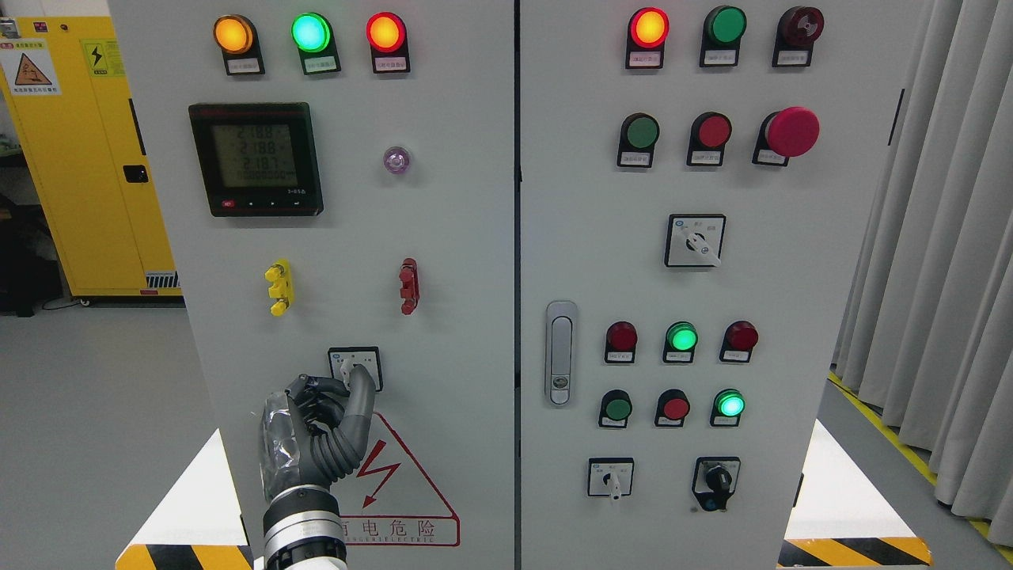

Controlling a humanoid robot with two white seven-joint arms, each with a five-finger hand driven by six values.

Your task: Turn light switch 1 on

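Dark grey robot hand (320, 427), silver wrist

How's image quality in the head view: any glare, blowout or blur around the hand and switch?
Head view: even, soft lighting on the cabinet, no hard shadows. Lit indicator lamps bloom, their centres blown out. The meter display is washed out, digits hard to read. Plastic wrap on the left hand catches glare. Rotary switch is sharp; label print is too small to read.

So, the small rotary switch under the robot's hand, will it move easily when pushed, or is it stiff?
The rotary switch sits in a square plate fixed on the cabinet door, so probably only its knob turns, likely with stiff clicks. The knob looks small and smooth, so the left hand fingertips may slip. It seems rigid, not fragile.
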